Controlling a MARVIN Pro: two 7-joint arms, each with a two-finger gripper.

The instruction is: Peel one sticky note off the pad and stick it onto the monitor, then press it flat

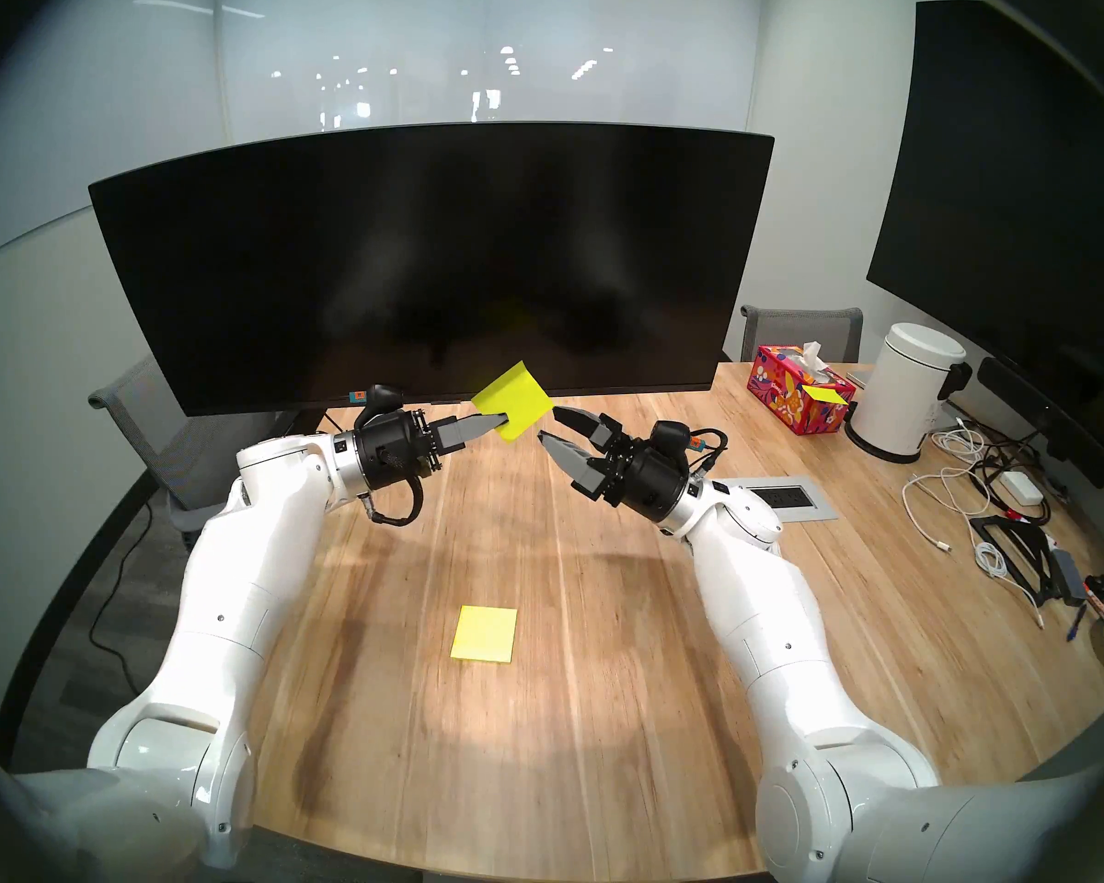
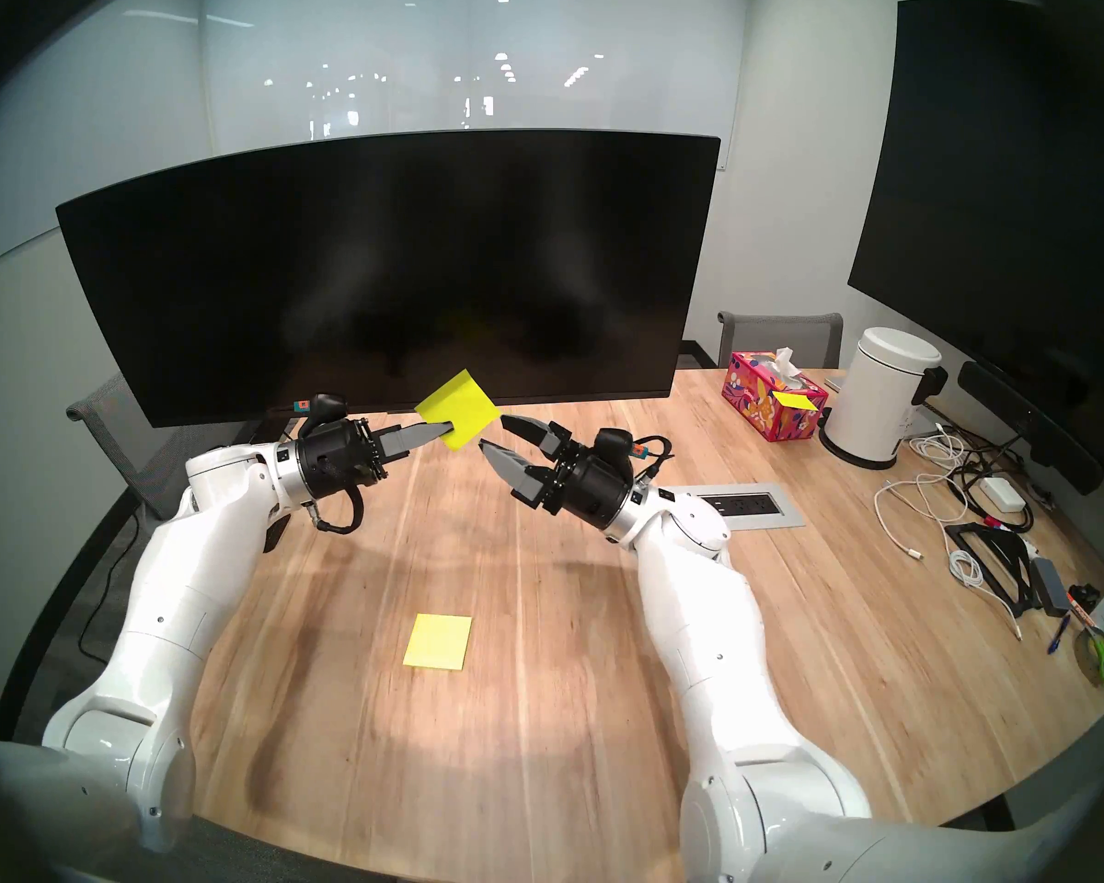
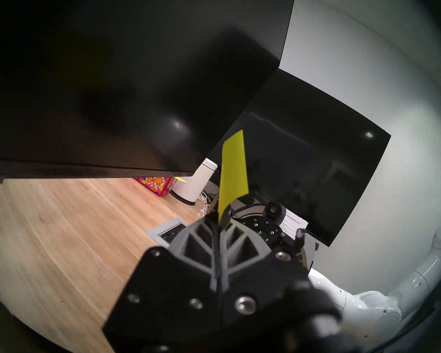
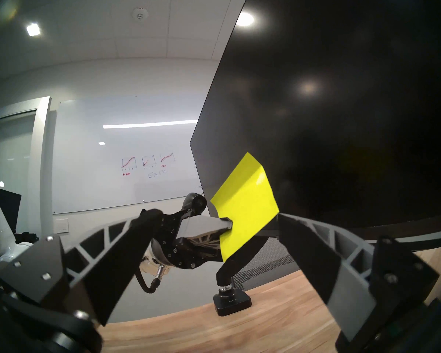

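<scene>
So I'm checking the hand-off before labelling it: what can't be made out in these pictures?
- Sticky note: which face carries the adhesive, any view.
- Left gripper: pinch hidden by its own fingers, left wrist view.
- Monitor: stand hidden by screen, head views.
- Whiteboard: writing too small, right wrist view.

The sticky note point(image 1: 512, 400) hangs before the monitor point(image 1: 428, 257), above the table point(image 1: 537, 735); the pad point(image 1: 484, 633) lies nearer, on the table.
</scene>
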